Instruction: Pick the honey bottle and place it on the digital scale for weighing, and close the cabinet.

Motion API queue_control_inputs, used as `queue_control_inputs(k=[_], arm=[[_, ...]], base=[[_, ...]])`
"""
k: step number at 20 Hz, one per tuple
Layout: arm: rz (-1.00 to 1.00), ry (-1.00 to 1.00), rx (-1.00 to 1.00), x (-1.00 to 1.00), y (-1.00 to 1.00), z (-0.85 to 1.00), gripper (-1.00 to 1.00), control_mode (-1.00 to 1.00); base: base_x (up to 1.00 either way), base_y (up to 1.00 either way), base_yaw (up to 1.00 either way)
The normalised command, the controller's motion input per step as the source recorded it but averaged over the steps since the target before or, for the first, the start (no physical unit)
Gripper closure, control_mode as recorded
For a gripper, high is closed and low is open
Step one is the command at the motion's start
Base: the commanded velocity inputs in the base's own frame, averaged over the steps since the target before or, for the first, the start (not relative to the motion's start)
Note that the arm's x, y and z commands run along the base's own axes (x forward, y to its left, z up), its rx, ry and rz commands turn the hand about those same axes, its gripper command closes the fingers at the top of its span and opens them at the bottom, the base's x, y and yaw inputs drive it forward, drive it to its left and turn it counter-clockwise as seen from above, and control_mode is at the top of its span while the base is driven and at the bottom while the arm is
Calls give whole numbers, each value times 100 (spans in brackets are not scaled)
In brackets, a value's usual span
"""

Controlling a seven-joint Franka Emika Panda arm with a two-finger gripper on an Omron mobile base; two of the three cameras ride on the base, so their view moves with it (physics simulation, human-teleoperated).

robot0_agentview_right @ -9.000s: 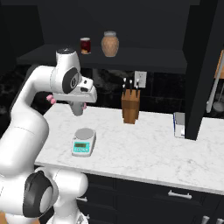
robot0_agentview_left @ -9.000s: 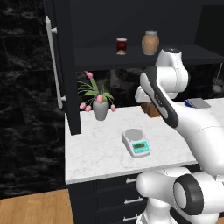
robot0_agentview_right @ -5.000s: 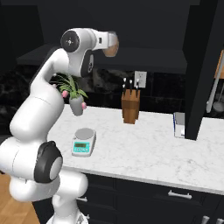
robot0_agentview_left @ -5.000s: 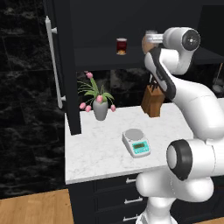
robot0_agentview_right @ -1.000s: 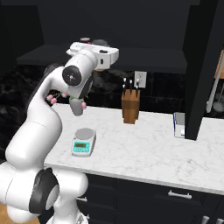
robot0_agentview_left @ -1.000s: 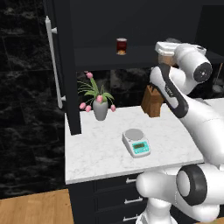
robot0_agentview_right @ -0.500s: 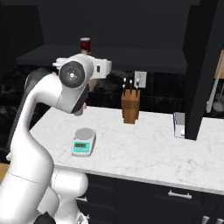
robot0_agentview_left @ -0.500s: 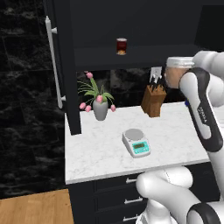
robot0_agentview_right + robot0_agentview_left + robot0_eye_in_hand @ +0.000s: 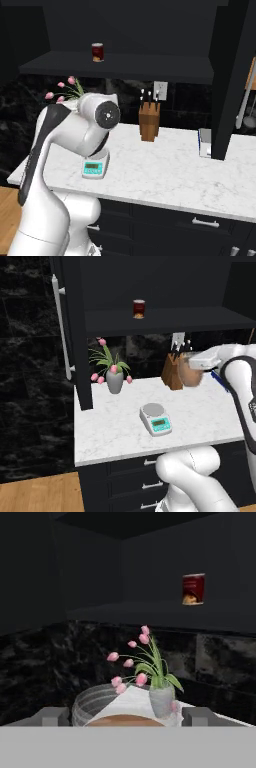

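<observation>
**Honey bottle off the shelf and coming down toward the scale**

The jaws are pinching the honey bottle (image 9: 189,374): in the hand view their two tips sit on either side of its amber body (image 9: 127,720), with the grey ribbed lid just above. In the left base view it hangs in the air in front of the knife block (image 9: 172,375), above the countertop (image 9: 110,431).

Half a second ago the bottle was higher, close to shelf level; now it has dropped to about the height of the knife block. Only the small red jar (image 9: 139,308) is left on the shelf. So the pick looks done and the carry to the scale (image 9: 156,418) is under way. The scale lies lower and to the left of the bottle in that view, its round plate bare.

The bottle seems to be upright, lid up. Its lid-to-base axis is clearly longer than its width, and that axis runs near vertical, though the blur in the left base view leaves a slight tilt possible.

The cabinet (image 9: 150,276) is unchanged, its door (image 9: 80,331) swung out at the left with the long handle (image 9: 59,331) showing, so closing it remains to be done
</observation>
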Motion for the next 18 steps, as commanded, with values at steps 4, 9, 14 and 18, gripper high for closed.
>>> queue_control_inputs(k=[4, 9, 14, 18], arm=[[46, 4, -7, 36, 31, -89, 100, -100], [47, 0, 1, 58, 1, -61, 100, -100], [35, -1, 3, 48, 0, -47, 100, -100], [25, 0, 9, 37, 0, -36, 100, -100]], base=[[0, 0, 0], [0, 0, 0], [0, 0, 0], [0, 0, 0]])
